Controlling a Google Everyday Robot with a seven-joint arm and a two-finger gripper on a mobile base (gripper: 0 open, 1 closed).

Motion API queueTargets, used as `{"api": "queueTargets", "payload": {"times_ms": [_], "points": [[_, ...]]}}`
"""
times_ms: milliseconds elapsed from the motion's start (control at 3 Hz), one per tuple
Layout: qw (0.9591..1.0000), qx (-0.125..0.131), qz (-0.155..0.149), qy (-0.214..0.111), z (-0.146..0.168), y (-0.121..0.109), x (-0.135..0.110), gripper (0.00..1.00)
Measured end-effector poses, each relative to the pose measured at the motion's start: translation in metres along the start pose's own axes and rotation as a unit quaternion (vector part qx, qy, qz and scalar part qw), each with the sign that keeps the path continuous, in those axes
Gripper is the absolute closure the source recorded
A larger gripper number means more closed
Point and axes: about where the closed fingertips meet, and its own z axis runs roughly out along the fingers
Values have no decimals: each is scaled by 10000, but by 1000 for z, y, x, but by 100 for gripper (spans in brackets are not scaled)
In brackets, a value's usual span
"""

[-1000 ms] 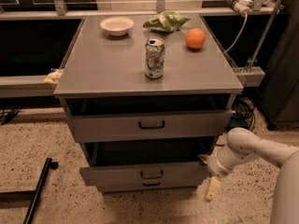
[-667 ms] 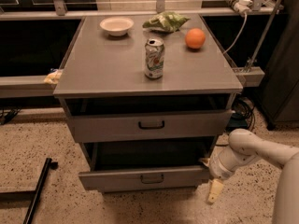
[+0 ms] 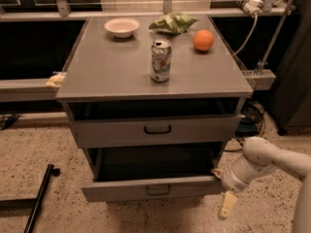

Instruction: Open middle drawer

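Observation:
The middle drawer (image 3: 121, 190) is a grey metal drawer with a small black bar handle (image 3: 158, 190). It stands pulled out toward me, and its dark inside shows above its front. My gripper (image 3: 222, 188) is at the right end of this drawer front, on the white arm (image 3: 265, 161) that comes in from the right. One yellowish fingertip (image 3: 216, 171) sits at the drawer's top right corner, behind the front. The other finger (image 3: 227, 205) hangs below and in front of it. The fingers stand apart. The wider-looking drawer above (image 3: 116, 130) is slightly out.
On the cabinet top (image 3: 107, 72) stand a soda can (image 3: 161, 60), a white bowl (image 3: 121, 27), a green chip bag (image 3: 173, 22) and an orange (image 3: 203, 40). A black bar (image 3: 39, 198) lies on the speckled floor at the left. Cables and a metal rail (image 3: 257, 76) are at the right.
The middle drawer has slid further out toward me. My gripper has moved the same way with it, staying at its right end.

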Motion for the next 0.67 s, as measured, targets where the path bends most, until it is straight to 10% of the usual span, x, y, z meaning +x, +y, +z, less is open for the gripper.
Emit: {"api": "queueTargets", "payload": {"times_ms": [667], "points": [[9988, -472, 151, 37, -15, 43, -3, 0]]}}
